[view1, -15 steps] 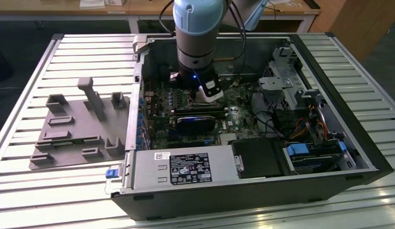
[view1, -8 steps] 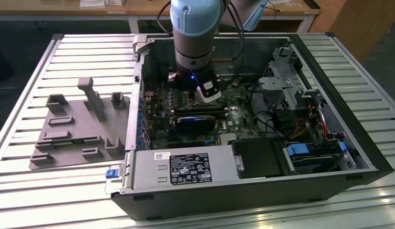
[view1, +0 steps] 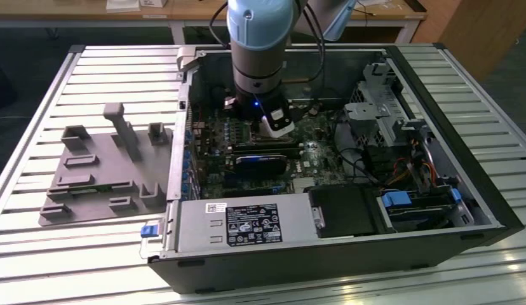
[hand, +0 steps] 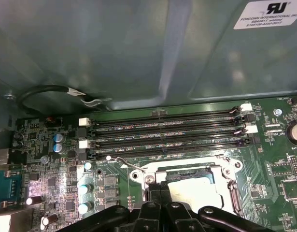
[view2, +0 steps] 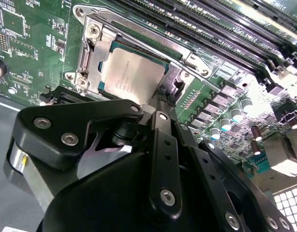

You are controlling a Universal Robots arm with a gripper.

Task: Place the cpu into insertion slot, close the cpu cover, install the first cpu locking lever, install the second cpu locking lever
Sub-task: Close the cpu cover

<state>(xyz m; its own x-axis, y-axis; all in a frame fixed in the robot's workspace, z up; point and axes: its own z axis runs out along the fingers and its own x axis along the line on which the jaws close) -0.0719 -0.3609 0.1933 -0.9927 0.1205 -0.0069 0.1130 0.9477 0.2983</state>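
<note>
Reaching down into the open computer case [view1: 466,210], the arm [view1: 258,51] stands near upright over the green motherboard [view1: 318,149] in the exterior view. The case lies on its side on a slatted table [view1: 42,254]. A grey moulded fixture [view1: 102,171] sits on the slats toward the exterior view's left, just beside the case. A labelled power supply [view1: 246,225] runs along the case's near edge.

Second wrist view: the gripper [view2: 160,100] has its pincer drawn together, tips at the edge of the insertion slot [view2: 80,79], with nothing seen pinched between them. The cpu [view2: 131,75] lies flat inside the slot, pale face up. The cpu cover [view2: 107,41] looks folded down around it, the chip showing through its window (whether it is fully seated I cannot tell). A thin wire locking lever [view2: 153,41] runs along one side of the socket.

First wrist view: the fingers [hand: 153,195] sit side by side, touching, right at the socket rim. A bent lever end [hand: 120,162] pokes out beside the socket, toward the memory slots [hand: 167,130], four long dark rows with white latches. Round-topped capacitors [hand: 83,186] stand near. The grey case wall [hand: 138,53] rises behind the board, with a black cable [hand: 42,92] looping against it.
</note>
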